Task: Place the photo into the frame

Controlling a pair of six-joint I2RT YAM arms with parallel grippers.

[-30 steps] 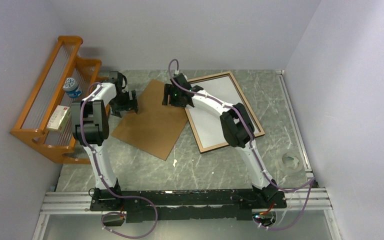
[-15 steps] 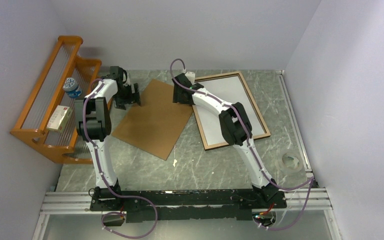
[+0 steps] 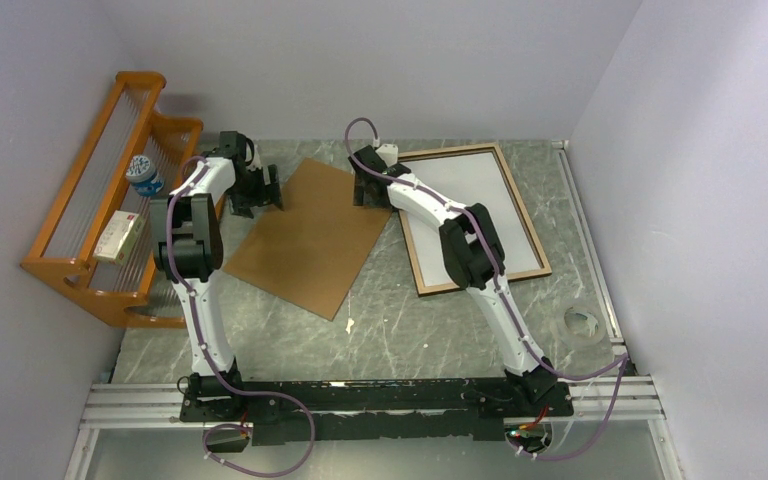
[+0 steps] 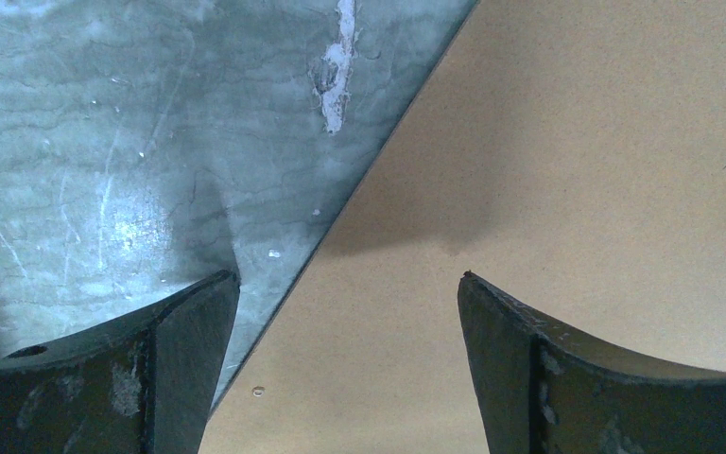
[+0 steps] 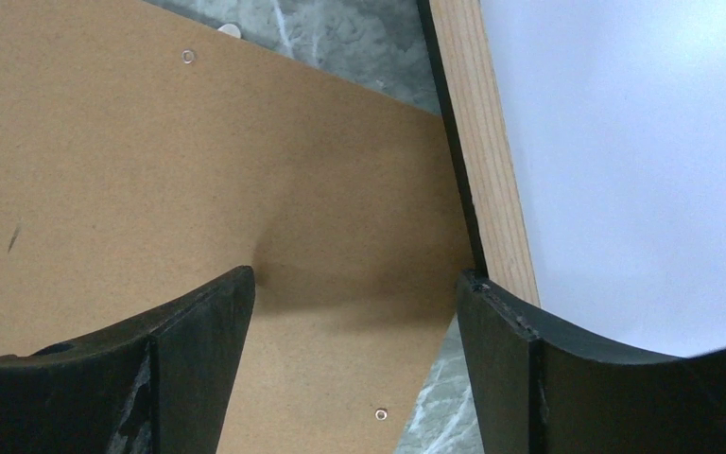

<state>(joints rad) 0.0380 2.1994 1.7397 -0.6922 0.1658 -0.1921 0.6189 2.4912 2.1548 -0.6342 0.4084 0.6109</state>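
The frame (image 3: 525,210) lies back up at the right of the table, its brown wood rail (image 5: 487,180) in the right wrist view. A white sheet, the photo (image 3: 485,190) with its plain back up, fills it (image 5: 624,142). My right gripper (image 3: 370,190) (image 5: 354,284) hangs open over where the frame's left rail overlaps the corner of the flat brown backing board (image 3: 305,235) (image 5: 151,170). My left gripper (image 3: 257,195) (image 4: 350,279) stands open over the board's (image 4: 548,142) far left edge, holding nothing.
An orange wooden rack (image 3: 100,210) stands at the left with a bottle (image 3: 143,175) and a small box (image 3: 117,237) on it. A clear tape roll (image 3: 585,325) lies at the near right. A small white scrap (image 3: 348,325) lies near the board's front corner.
The frame has slid right and turned more upright, still over the board's corner. My right gripper moved right with it and its jaws widened. The left gripper shifted slightly back.
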